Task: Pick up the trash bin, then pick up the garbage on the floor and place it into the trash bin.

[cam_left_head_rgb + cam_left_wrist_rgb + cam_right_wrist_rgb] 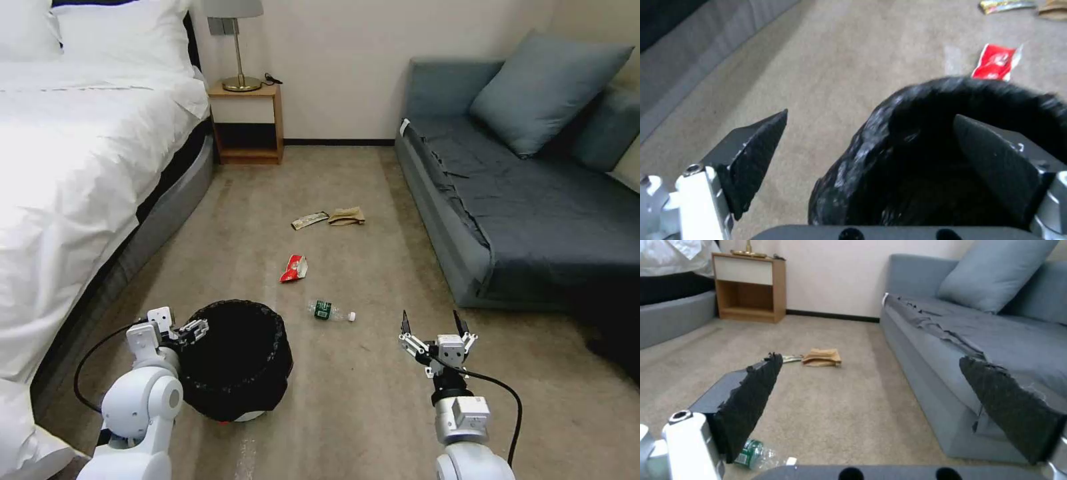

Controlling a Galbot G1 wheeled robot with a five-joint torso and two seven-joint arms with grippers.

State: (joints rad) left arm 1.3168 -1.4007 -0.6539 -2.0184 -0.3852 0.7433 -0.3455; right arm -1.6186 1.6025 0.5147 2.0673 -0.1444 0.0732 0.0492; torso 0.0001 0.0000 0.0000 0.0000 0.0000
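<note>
Black crinkled plastic lines the trash bin (237,360), which sits on the carpet (373,400) beside the bed (67,200), and we take it as our landmark. Our left gripper (181,331) is at the bin's rim on the bed side, fingers spread; in the left wrist view (869,143) one finger (996,163) reaches inside the bag's mouth while the other finger (758,150) hangs outside over bare carpet, so the rim wall lies between them. We judge that closing across that wall is what the pickup turns on, and the left arm is plainly the nearer one.

Our right gripper (435,328) hovers on the sofa side of the bin, well apart from it, fingers spread and holding nothing.

Beyond the bin, the clear bottle (330,311) with green label lies nearest, its long axis running across from bin side to sofa (520,220) side, cap toward the sofa. Farther from the bin is the red-white snack wrapper (293,268), and farther again, toward the nightstand (245,123), the long printed wrapper (310,220) just beside the crumpled tan paper bag (347,216). None of the litter is in the bin yet, by our reading
</note>
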